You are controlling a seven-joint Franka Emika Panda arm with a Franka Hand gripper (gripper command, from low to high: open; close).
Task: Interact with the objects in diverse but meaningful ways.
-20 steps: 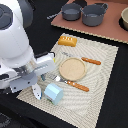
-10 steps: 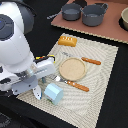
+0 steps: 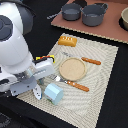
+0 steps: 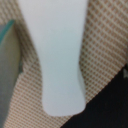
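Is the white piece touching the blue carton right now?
Cannot tell. In the exterior view the white piece sits right beside the carton, with no clear gap or contact; the wrist view is too blurred.

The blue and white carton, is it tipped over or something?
Yes, the carton looks tipped, lying on its side on the woven mat near the white oblong piece. Nothing looks spilled or broken.

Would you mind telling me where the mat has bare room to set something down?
Bare mat lies beyond the plate, toward the exterior view's right edge, and past the bread loaf. It is crowded around the carton, white piece and tool.
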